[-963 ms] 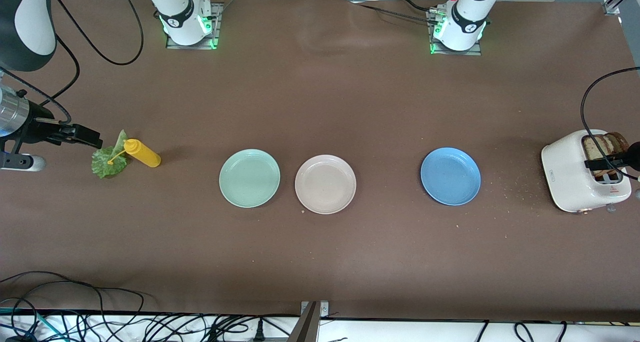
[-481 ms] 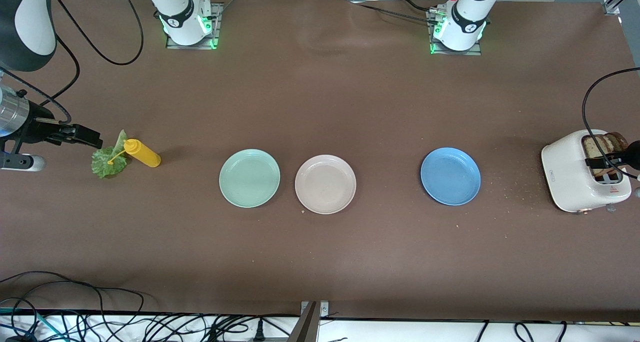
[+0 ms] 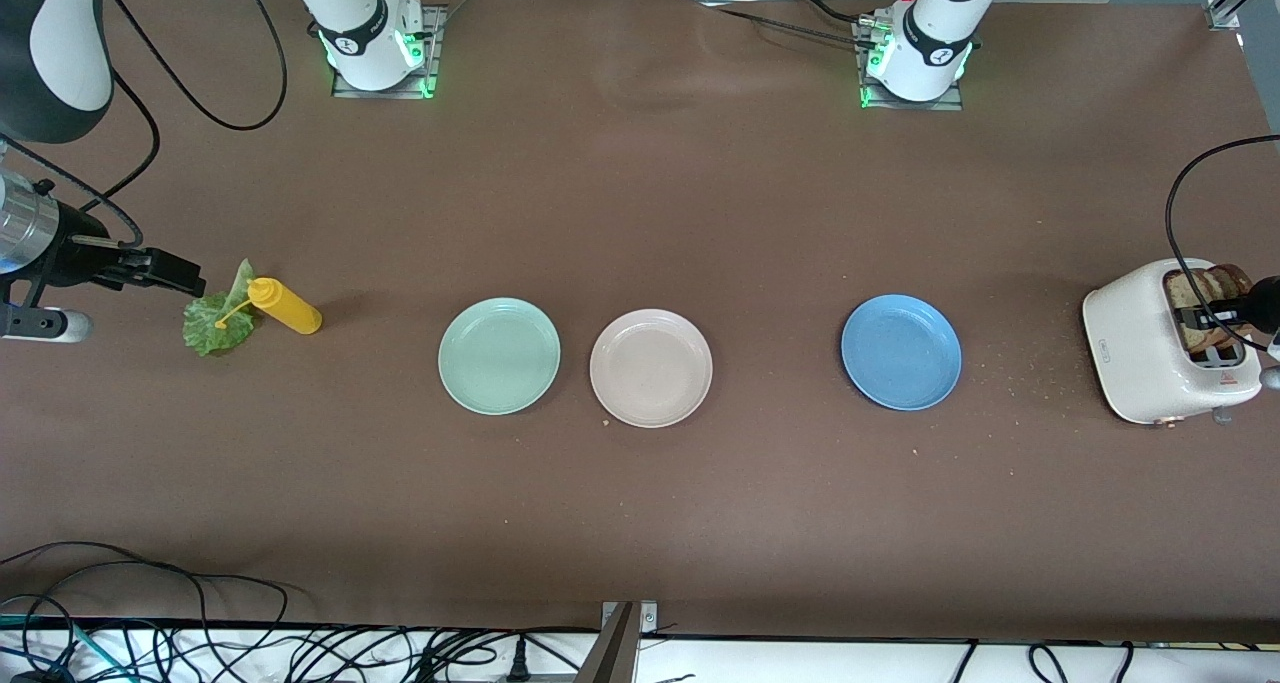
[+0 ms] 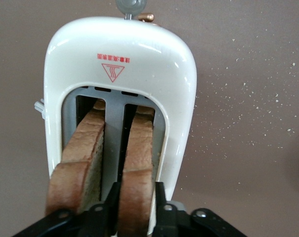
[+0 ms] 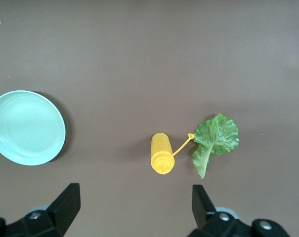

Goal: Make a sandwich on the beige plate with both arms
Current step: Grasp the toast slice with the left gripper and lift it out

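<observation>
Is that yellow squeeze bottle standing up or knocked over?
Standing up. The yellow bottle stands upright on the table, its flip cap open toward the lettuce leaf.

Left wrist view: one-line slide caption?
Left gripper closing on one of two bread slices standing in the white toaster.

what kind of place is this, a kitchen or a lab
Most likely a robotics lab staged as a kitchen: two bolted-down arms work a brown table, loose cables trail along its edge, and the only kitchen items are a toaster, three plates, a mustard bottle, bread slices and a lettuce leaf.
</observation>
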You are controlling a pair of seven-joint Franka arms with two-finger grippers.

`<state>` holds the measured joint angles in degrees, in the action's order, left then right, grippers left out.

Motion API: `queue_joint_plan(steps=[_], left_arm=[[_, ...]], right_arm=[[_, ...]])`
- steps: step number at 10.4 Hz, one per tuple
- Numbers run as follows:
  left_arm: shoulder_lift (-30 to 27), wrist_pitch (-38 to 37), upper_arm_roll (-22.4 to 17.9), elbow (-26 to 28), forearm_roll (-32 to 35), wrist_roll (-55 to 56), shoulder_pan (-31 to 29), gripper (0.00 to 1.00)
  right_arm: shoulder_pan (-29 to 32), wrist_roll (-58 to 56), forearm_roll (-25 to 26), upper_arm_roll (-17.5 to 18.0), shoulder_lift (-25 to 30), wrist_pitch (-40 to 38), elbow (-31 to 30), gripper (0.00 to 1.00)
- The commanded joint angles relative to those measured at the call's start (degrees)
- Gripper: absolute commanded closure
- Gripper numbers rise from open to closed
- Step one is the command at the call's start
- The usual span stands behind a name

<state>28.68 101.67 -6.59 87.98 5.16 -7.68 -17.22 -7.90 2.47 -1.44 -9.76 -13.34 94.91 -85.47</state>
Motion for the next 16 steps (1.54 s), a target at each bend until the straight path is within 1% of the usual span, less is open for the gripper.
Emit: queue_joint_plan(steps=[1, 2, 3, 4, 5, 6, 7, 9, 11, 13, 14, 16], left_arm=[[-0.99, -0.59, 0.35, 0.00, -0.77, -1.98, -0.44, 0.82], [-1.08, -0.95, 0.44, -0.09, -0.68, -1.81, -0.27, 0.83], [-1.43, -0.95, 0.53, -0.17, 1.06, -1.81, -0.01, 0.83], [-1.44, -0.95, 0.62, -0.70, 3.17, -1.72, 0.17, 0.86], [-1.44, -1.04, 0.71, -1.75, 3.80, -1.63, 0.26, 0.96], [-1.44, -1.73, 0.88, -2.11, 3.80, -1.63, 0.26, 1.00], [-1.44, -3.22, 1.14, -3.76, 3.80, -1.63, 0.52, 1.00], [-0.83, -10.41, 0.88, -10.78, 3.37, -1.55, 2.45, 1.00], [-0.82, -14.47, 0.88, -13.78, 3.01, -1.55, 5.96, 1.00], [0.23, -18.86, 0.79, -19.14, 1.70, -1.11, 10.34, 1.00], [0.23, -20.71, 0.88, -19.68, -2.05, -0.93, 11.41, 1.00], [0.23, -22.39, 0.79, -19.51, -16.86, 3.70, 11.77, 1.00]], right_arm=[[0.08, 0.52, -0.84, 0.01, -0.28, -0.60, 0.74, 0.00], [0.08, 0.43, -0.84, 0.01, -0.28, -0.60, 0.74, 0.00], [0.08, 0.52, -0.84, 0.01, -0.28, -0.60, 0.74, 0.00], [0.08, 0.61, -0.84, 0.01, -0.28, -0.60, 0.74, 0.00], [0.08, 0.69, -0.84, 0.01, -0.28, -0.60, 0.74, 0.00], [0.08, 0.69, -0.84, 0.01, -0.28, -0.60, 0.74, 0.00], [0.08, 0.69, -0.84, 0.01, -0.28, -0.60, 0.74, 0.00], [0.08, 0.61, -0.84, 0.01, -0.28, -0.60, 0.65, 0.00], [0.08, 0.61, -0.84, 0.01, -0.28, -0.60, 0.65, 0.00], [0.08, 0.78, -0.84, 0.01, -0.28, -0.69, 0.65, 0.00], [0.08, 0.78, -0.84, 0.01, -0.19, -0.95, 0.65, 0.00], [0.08, 0.78, -0.84, 0.01, -0.19, -1.22, 0.65, 0.00]])
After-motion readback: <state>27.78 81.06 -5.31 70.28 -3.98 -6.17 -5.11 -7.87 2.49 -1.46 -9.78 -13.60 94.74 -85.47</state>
